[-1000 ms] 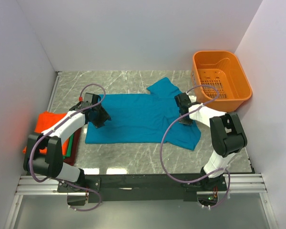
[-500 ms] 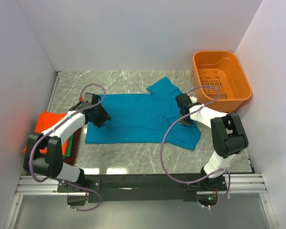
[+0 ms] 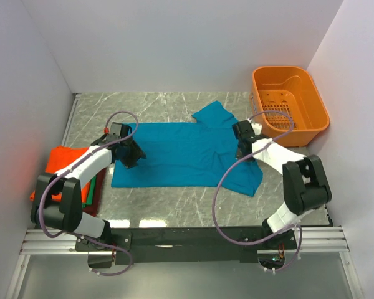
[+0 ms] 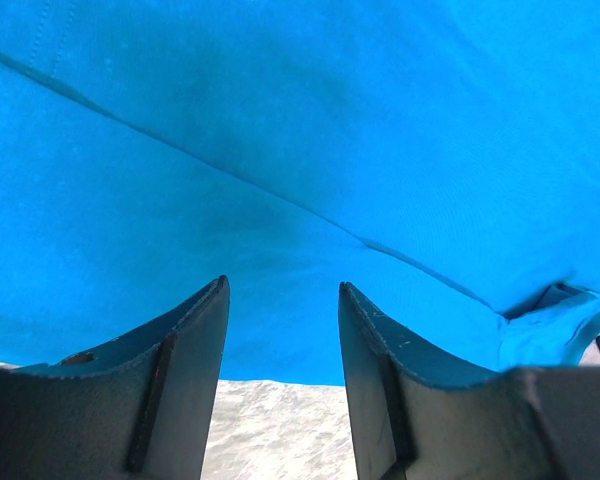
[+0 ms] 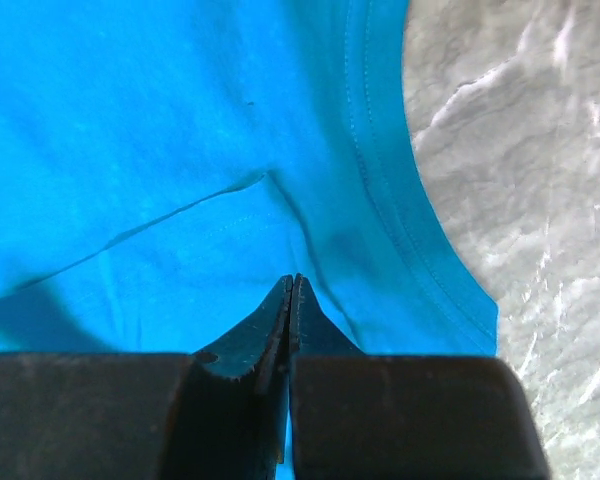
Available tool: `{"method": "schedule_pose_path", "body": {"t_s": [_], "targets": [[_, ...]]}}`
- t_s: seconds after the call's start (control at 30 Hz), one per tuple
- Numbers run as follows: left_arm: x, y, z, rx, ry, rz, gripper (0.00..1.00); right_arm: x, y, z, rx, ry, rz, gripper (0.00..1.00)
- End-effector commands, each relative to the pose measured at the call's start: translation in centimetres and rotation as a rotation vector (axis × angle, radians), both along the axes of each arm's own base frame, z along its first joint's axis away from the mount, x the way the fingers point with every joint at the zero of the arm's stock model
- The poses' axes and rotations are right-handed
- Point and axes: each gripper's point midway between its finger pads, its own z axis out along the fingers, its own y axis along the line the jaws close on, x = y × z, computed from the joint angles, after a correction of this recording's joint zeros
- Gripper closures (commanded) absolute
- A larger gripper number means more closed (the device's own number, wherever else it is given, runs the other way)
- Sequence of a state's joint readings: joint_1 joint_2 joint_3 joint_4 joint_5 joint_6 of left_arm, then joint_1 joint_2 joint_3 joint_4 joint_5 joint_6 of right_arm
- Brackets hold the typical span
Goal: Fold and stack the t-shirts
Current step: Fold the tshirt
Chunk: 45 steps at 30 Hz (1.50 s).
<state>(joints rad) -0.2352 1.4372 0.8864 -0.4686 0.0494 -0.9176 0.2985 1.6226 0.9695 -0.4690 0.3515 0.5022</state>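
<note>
A teal-blue t-shirt lies spread flat on the marble table, one sleeve toward the back. My left gripper is open and empty, low over the shirt's left edge; in the left wrist view the fingertips are over the shirt, with blue cloth between them and bare marble only nearer the finger bases. My right gripper rests on the shirt's right part. In the right wrist view its gripper is shut, its tips on the cloth beside a stitched hem; no cloth shows between them. Folded orange, green and dark red t-shirts are stacked at the left.
An orange plastic basket stands at the back right, close to my right arm. White walls close in the table on the left, back and right. Purple cables loop from both arms over the shirt's edges.
My right arm has swung its elbow to the right and the right gripper has shifted slightly right. The left arm and the teal shirt have not visibly moved.
</note>
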Motion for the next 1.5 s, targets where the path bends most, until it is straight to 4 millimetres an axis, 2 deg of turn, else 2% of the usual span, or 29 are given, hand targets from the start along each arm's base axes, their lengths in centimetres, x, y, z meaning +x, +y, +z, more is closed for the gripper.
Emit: {"method": "schedule_pose_path", "body": {"t_s": [0.0, 0.07, 0.13, 0.2, 0.27, 0.33, 0.43, 0.6, 0.87, 1.0, 1.2, 1.47], "targets": [[0.4, -0.8, 0.9, -0.023, -0.055, -0.043, 0.47, -0.4, -0.7, 2.3, 0.003, -0.079, -0.042, 0.96], [0.4, -0.8, 1.0, -0.023, -0.054, -0.043, 0.47, -0.7, -0.8, 2.5, 0.026, -0.089, -0.05, 0.91], [0.4, -0.9, 1.1, -0.024, -0.055, -0.041, 0.47, -0.8, -1.3, 2.2, 0.053, -0.082, -0.065, 0.8], [0.4, -1.0, 1.3, -0.029, -0.061, -0.043, 0.47, -0.9, -0.8, 1.5, 0.154, -0.072, -0.051, 0.65], [0.3, -1.1, 1.5, -0.029, -0.066, -0.047, 0.47, -1.2, 0.0, 0.9, 0.262, -0.083, -0.041, 0.6], [0.1, -0.9, 1.6, -0.022, -0.065, -0.047, 0.47, -1.5, -0.4, 0.7, 0.291, -0.099, -0.076, 0.6], [-0.2, -0.9, 1.4, -0.022, -0.059, -0.056, 0.47, -2.0, 0.3, 0.6, 0.367, -0.129, -0.092, 0.62], [-0.7, -1.0, 1.2, -0.026, -0.051, -0.066, 0.47, -1.6, 0.5, 0.1, 0.423, -0.163, -0.149, 0.64], [-0.8, -1.0, 1.0, -0.028, -0.052, -0.069, 0.47, -0.5, -0.8, -0.3, 0.392, -0.182, -0.212, 0.64], [-0.9, -1.1, 1.0, -0.032, -0.051, -0.074, 0.47, 0.2, -0.9, -0.6, 0.387, -0.182, -0.227, 0.69], [-0.9, -1.0, 1.0, -0.03, -0.052, -0.075, 0.47, 0.4, -1.7, -1.1, 0.36, -0.18, -0.252, 0.69], [-1.0, -1.1, 0.7, -0.032, -0.043, -0.076, 0.47, 0.9, -1.6, -1.2, 0.36, -0.181, -0.239, 0.69]]}}
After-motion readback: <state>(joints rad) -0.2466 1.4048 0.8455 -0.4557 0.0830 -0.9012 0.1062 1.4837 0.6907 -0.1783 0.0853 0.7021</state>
